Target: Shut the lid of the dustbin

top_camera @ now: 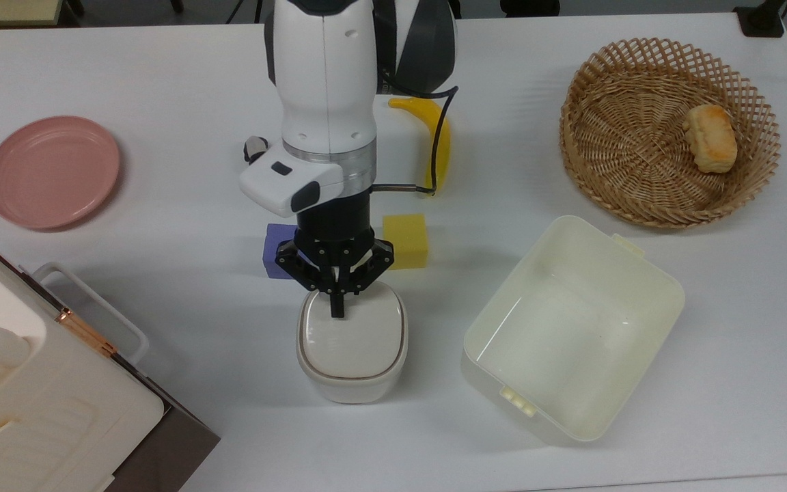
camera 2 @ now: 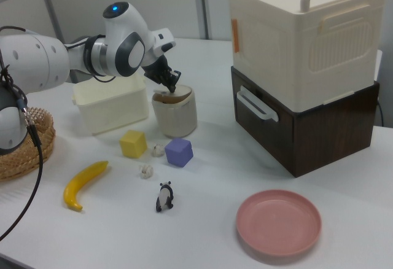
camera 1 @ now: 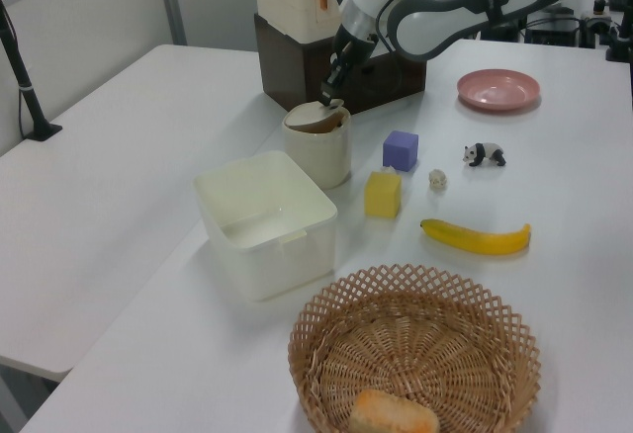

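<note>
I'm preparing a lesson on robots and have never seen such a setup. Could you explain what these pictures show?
It is one robot arm ending in a two-fingered pincer, filmed from above and from two sides. The pincer, fingers together, presses on the lid of a small dustbin, which lies almost flat. It holds nothing. On the white table lie a cream tub, a basket with a bun, a banana, yellow and purple cubes, a pink plate, and a toy panda.
</note>
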Motion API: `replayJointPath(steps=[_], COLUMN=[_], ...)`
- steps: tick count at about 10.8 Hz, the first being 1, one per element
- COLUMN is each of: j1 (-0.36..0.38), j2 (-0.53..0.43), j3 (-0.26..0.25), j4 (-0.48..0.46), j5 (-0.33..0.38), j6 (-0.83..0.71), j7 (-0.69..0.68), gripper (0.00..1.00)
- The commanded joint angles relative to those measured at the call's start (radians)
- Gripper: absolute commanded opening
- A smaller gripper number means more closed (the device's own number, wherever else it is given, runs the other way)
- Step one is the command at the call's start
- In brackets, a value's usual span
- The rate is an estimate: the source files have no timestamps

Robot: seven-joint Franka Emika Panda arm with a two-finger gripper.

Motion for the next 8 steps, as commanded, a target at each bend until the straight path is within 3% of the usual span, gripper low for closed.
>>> replayJointPath(steps=[1,8], j1=[0.016,0.022], j2=[-0.007,0.009], j3=[-0.005,-0.005], j4=[-0.031,-0.040], j5=[0.014,0.011], j6=[-0.024,-0.022], j7=[-0.026,-0.027], gripper=[0.00,0.00])
